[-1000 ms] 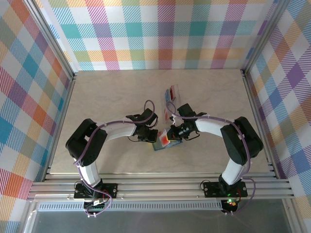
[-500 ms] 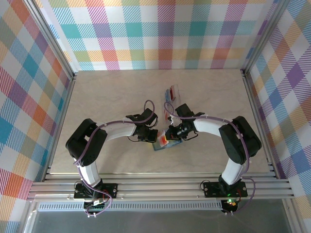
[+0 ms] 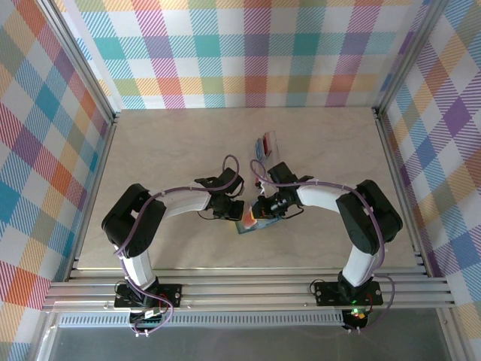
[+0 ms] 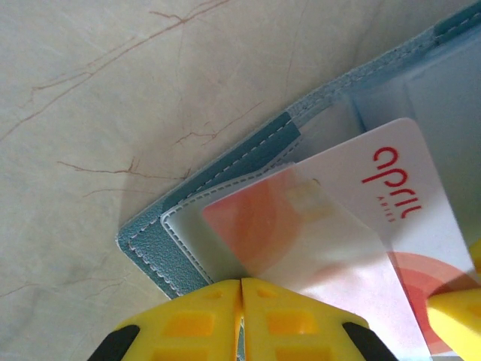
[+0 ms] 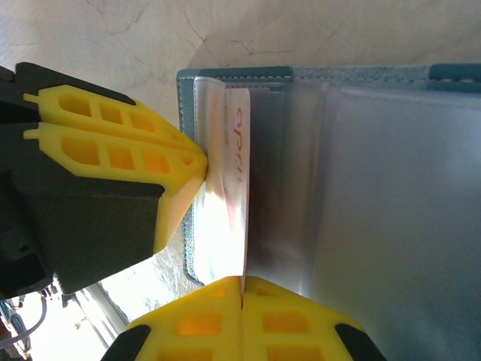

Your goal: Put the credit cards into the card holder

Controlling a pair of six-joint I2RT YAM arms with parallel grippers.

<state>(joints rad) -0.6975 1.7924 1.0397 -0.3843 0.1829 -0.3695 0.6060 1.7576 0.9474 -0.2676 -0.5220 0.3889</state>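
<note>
Slid further left now: the red credit card (image 4: 376,195), pinched by the right gripper (image 5: 242,280), is fed into the card holder (image 4: 150,248) mid-table, its clear pocket (image 4: 184,226) pressed down by the left gripper (image 4: 240,282). Seating is judged close.

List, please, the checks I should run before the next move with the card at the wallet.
1. Right tool shut on the card: ok.
2. Left tool pressing on the wallet at its clear pocket edge: ok.
3. Card corner under the pocket: ok.
4. Card fully seated: not ok, about half of it sticks out.
5. Wallet open on the table: ok.
6. Number of cards left in the case: cannot tell, too small.
</note>
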